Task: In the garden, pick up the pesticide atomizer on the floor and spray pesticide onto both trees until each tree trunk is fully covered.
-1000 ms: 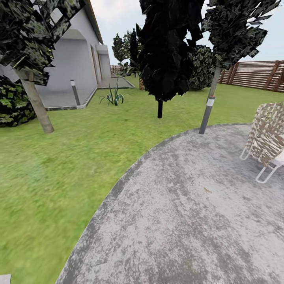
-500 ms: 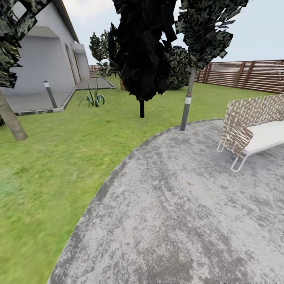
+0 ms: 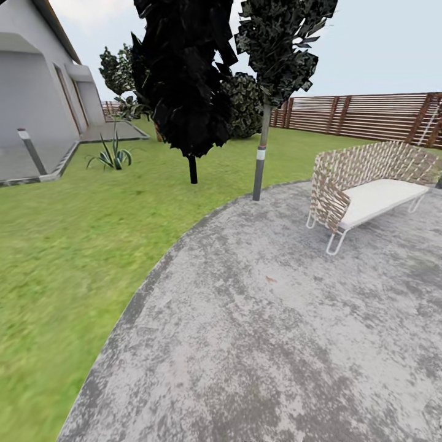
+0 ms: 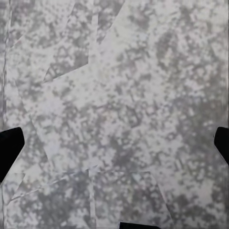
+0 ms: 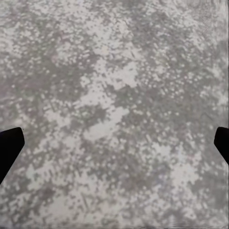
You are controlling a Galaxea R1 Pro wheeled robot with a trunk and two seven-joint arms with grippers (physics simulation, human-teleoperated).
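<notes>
Garden transit, atomizer not yet sighted: both grippers, left point(image 4: 114, 143) and right point(image 5: 114, 143), hung spread and empty over mottled paving point(image 3: 294, 344); slim-trunked tree point(image 3: 260, 162) stood at paving's far edge; advisable to scan ground slowly.

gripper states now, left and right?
Left gripper: open, jaws wide apart, nothing between them, mottled grey paving below.
Right gripper: open, empty, same paving below.

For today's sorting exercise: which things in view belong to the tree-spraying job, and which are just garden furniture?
Belong to the job:
tree
tree trunk

Just there:
wicker bench
dark conifer
wooden fence
house
spiky plant
paved patio
</notes>
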